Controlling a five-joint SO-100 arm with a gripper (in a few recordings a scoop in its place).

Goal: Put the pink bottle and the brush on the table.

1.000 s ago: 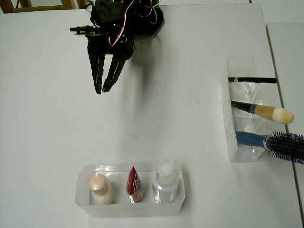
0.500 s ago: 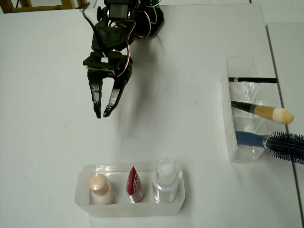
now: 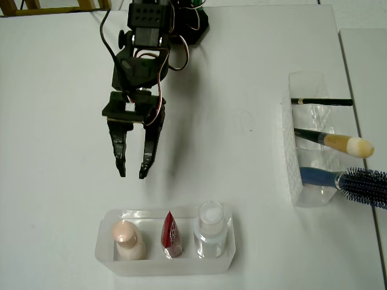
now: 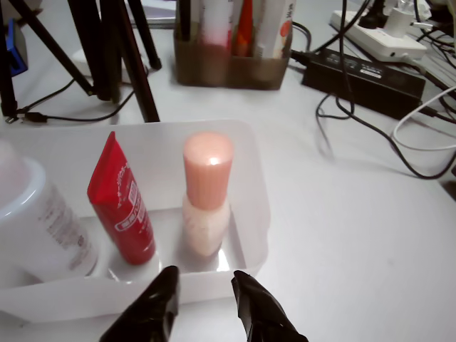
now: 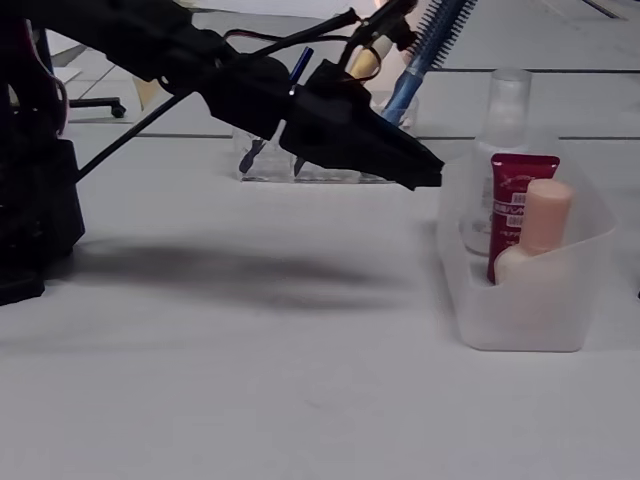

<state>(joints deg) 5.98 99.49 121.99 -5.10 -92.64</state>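
White tabletop fills the overhead view, with a second pale surface adjoining at 3 o'clock. The pink bottle is stood upright in the leftmost compartment of a clear plastic tray near the 6 o'clock edge; in the wrist view the bottle is seen just beyond the fingertips, cap up. A red tube is held in the middle compartment and a clear bottle with a white cap in the right one. The gripper is hung above the tabletop at 12 o'clock from the tray, pointed toward 6 o'clock, its jaws parted by a narrow gap with nothing held between them; in the fixed view the gripper is seen near the tray's rim, clear of it. The brush is lain in the middle slot of a clear holder at 3 o'clock, its bristles overhanging the holder toward 3 o'clock. A thin black pencil is placed at 12 o'clock from it and a blue hairbrush at 6 o'clock.
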